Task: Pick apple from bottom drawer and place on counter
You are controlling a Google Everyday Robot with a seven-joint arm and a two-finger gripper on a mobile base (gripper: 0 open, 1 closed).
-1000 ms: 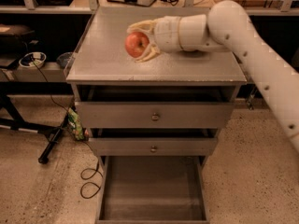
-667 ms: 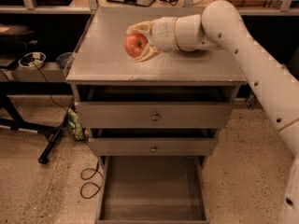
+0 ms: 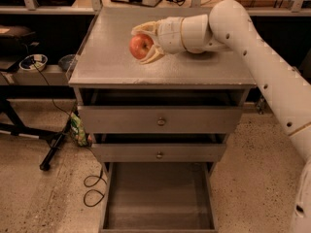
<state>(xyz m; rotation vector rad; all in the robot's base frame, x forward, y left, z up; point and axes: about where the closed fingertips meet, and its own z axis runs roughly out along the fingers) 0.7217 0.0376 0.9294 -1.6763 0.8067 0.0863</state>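
— How do the jaws stand?

— Spread about as wide as the apple (image 3: 140, 46) and opening around it. One cream finger (image 3: 142, 28) curves over the fruit at 12 o'clock, and the other comes up under it at about 5 o'clock. The gripper (image 3: 145, 44) holds it side-on, with the red skin facing 9 o'clock.

— And where is the fruit?

— Over the counter (image 3: 116, 69), in the far half and a little toward 11 o'clock from the middle. I cannot tell whether it touches the grey top or hangs just above it.

— What lies behind the gripper?

— The wrist runs off toward 3 o'clock. The white arm (image 3: 252, 47) then bends and drops to about 5 o'clock, past the cabinet's corner.

— And below the counter?

— Two drawer fronts (image 3: 160, 121) sit at 6 o'clock, each with a small round knob (image 3: 161, 122). The bottom drawer (image 3: 158, 193) is under them, pulled out toward the camera with its flat floor bare.

— Anything around the cabinet?

— A black cable (image 3: 92, 191) loops on the floor at about 8 o'clock. A white bowl (image 3: 33, 62) sits on a low shelf out at 9 o'clock.
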